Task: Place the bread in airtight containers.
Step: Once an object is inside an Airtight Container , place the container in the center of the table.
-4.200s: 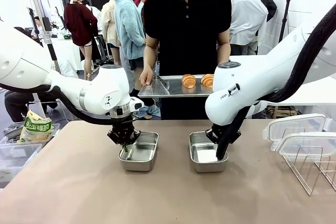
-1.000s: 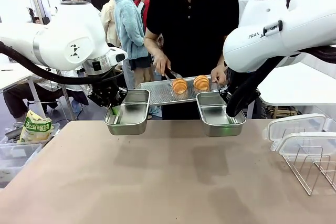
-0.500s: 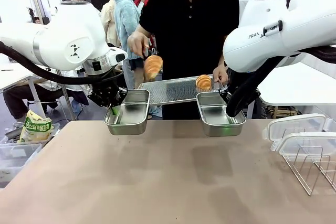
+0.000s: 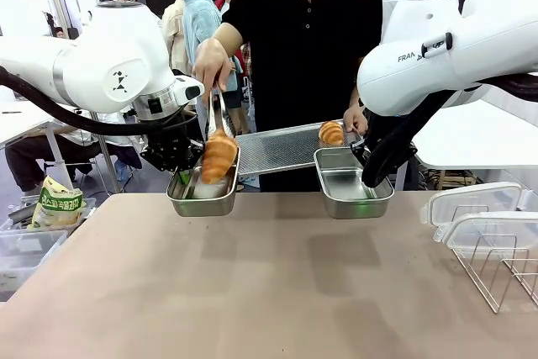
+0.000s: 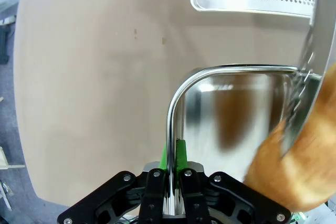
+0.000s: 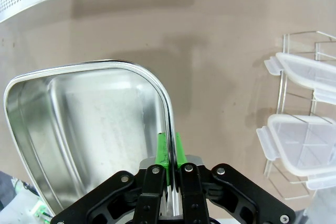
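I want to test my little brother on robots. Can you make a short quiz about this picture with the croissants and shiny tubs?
1. True or false: both golden-brown croissants lie on the flat perforated steel tray.
2. What holds the croissant at the left rectangular stainless-steel tub? A) metal tongs B) a spoon C) bare fingers
3. How many translucent plastic lids rest on the wire rack?
Key: 1 false, that tray bears one; 2 A; 3 two.
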`<state>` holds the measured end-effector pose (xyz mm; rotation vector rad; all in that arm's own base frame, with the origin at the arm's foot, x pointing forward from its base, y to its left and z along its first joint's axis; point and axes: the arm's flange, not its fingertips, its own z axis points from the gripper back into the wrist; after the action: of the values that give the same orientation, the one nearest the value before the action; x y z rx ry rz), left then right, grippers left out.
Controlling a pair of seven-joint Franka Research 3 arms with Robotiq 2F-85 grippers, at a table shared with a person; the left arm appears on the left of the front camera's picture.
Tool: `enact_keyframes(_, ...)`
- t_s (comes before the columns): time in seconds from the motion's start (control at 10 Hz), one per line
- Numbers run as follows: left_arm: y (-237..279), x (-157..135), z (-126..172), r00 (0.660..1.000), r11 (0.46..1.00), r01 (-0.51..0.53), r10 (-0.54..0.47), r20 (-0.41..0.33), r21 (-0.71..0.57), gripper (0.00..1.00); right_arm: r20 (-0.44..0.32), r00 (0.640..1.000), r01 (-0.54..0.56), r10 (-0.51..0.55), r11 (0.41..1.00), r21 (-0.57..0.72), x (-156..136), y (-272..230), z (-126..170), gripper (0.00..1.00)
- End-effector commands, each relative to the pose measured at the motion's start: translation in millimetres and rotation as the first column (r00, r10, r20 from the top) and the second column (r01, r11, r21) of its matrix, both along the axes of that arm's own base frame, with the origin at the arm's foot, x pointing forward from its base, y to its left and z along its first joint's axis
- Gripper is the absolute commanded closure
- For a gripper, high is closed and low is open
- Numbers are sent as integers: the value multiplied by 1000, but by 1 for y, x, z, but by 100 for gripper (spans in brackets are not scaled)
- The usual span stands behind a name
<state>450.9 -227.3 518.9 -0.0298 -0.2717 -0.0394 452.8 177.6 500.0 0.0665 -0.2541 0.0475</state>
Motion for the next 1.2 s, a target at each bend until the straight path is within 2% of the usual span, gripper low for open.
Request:
enact_keyframes(0.0,0,1,5,1000,1000,-1,1,10,-7,100,9,1000,-2,2,1000,-3,0,-1,2,100)
enact_keyframes(1.1,0,1,5,1000,1000,-1,1,10,-7,100,9,1000,-2,2,1000,-3,0,-1,2,100)
